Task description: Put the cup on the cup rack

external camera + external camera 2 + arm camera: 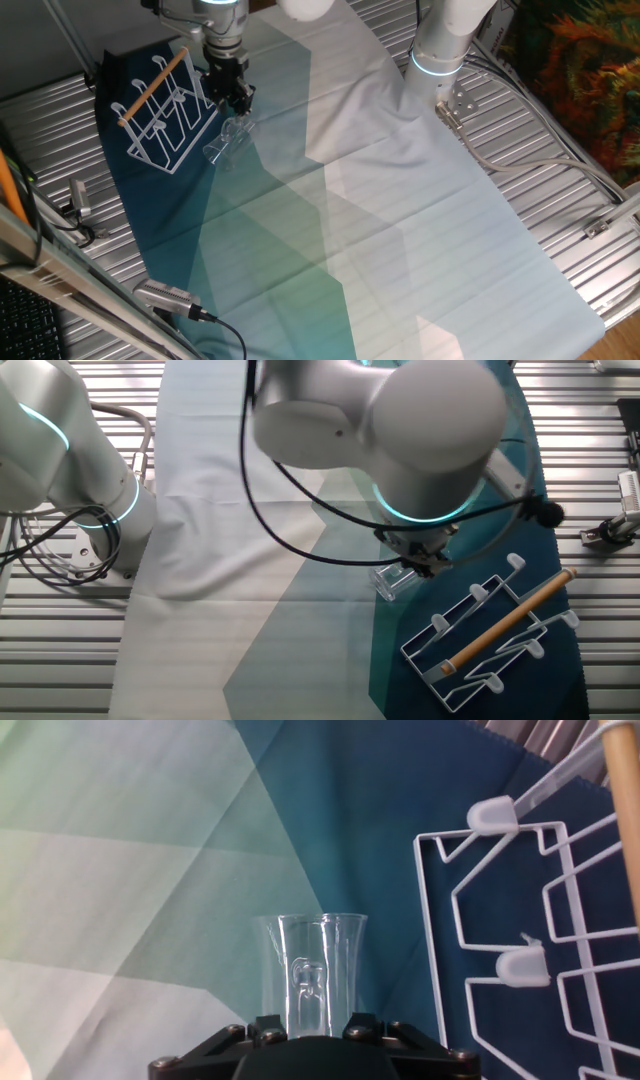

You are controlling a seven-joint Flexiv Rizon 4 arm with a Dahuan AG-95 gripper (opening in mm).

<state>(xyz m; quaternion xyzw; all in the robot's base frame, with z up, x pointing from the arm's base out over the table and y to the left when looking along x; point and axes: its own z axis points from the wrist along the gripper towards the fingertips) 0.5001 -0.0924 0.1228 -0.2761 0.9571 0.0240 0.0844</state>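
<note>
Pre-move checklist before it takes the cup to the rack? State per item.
1. Cup held by the gripper: ok; the fingers grip it.
2. Cup intact, rim showing: ok in the hand view.
3. Cup off the cloth: ok, it looks lifted and tilted beside the rack.
4. Rack standing, wooden rod in place: ok.
5. Pegs free: ok, nothing hangs on the near peg or the others in view.
6. Cup mouth lined up with a peg: not ok, the rack sits off to one side.

Clear glass cup (310,970), handled, is held on its side by the gripper above the cloth just beside the white wire cup rack (165,105), wooden rod on top.
</note>
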